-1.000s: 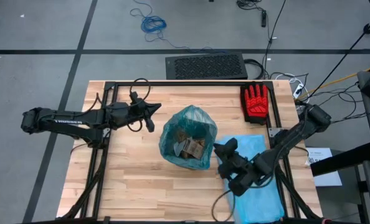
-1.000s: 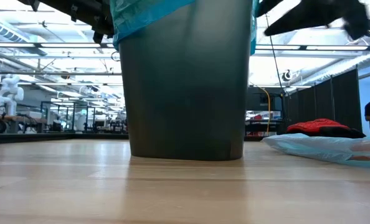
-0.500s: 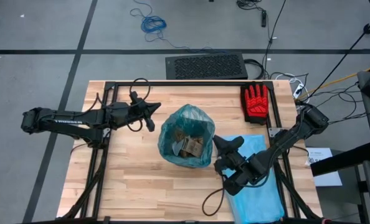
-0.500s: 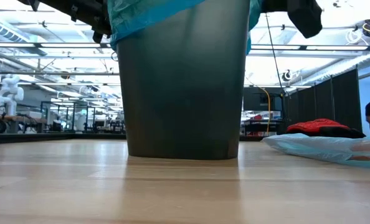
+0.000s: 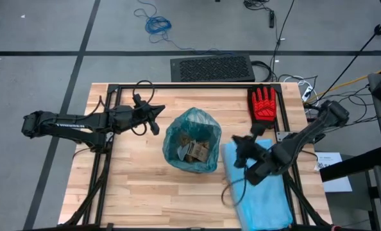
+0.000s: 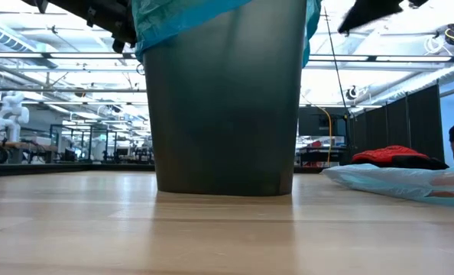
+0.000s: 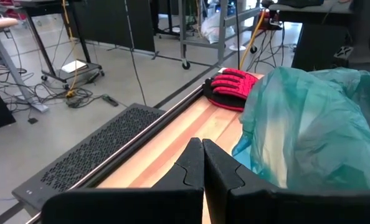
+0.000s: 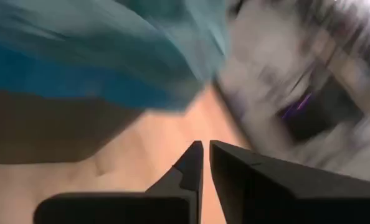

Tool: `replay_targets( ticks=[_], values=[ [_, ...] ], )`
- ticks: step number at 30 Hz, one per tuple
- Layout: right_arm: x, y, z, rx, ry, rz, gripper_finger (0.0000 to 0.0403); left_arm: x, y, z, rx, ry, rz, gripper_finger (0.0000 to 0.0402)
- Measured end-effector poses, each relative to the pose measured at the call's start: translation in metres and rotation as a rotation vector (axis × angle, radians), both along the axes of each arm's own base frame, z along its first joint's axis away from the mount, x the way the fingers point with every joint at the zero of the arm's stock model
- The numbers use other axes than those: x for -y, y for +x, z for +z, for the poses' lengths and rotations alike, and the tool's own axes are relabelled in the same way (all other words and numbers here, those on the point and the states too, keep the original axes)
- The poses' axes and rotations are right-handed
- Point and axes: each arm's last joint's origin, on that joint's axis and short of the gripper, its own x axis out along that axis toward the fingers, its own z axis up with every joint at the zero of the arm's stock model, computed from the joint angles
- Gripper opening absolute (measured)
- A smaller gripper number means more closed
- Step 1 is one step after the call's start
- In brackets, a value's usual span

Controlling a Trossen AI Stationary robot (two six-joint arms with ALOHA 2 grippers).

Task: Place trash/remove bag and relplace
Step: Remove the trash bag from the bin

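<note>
Around the dark bin (image 6: 223, 107), bare table (image 5: 139, 183) lies open toward the near edge. Its teal-green bag (image 5: 192, 142) drapes the rim, with brown paper trash (image 5: 195, 152) inside. Just right of the bin lies a pale blue bag (image 5: 262, 192); over it hovers the right gripper (image 5: 240, 149), fingers nearly together, empty. Left of the bin, apart, waits the left gripper (image 5: 157, 119), closed, empty. Beyond-right of the bin, a red glove (image 5: 263, 105) lies near the table edge.

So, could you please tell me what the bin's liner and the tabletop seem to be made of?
The teal-green translucent bin liner looks like thin plastic film: crinkly, glossy, contents showing through. The pale tabletop appears to be wooden planks, with visible grain and seams, smooth finish.
</note>
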Motion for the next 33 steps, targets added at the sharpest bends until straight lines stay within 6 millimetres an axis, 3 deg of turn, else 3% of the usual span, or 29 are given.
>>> replay_targets(
  ticks=[4, 8, 19, 22, 25, 33],
  values=[
    [0.010, -0.017, -0.009, 0.081, 0.281, -0.052, 0.0006, 0.000, 0.000, -0.001, -0.008, -0.002, 0.001, 0.0001],
    [0.015, -0.026, -0.031, 0.255, 0.533, -0.044, 0.0001, 0.000, 0.000, -0.001, -0.008, -0.002, 0.001, 0.0001],
    [0.029, -0.047, -0.081, 0.994, 1.149, 0.206, 0.0005, 0.000, 0.000, -0.001, -0.007, -0.003, 0.000, 0.0001],
    [0.038, -0.057, -0.093, 1.143, 1.245, 0.215, 0.0027, 0.000, 0.000, -0.001, -0.007, -0.003, 0.000, 0.0001],
    [0.042, -0.059, -0.101, 1.179, 1.300, 0.184, 0.0065, 0.000, 0.000, -0.001, -0.006, -0.004, 0.000, 0.0001],
    [0.042, -0.035, -0.089, 1.172, 1.375, 0.178, 0.0172, 0.000, 0.000, -0.001, 0.006, -0.025, 0.004, 0.0001]
  ],
)
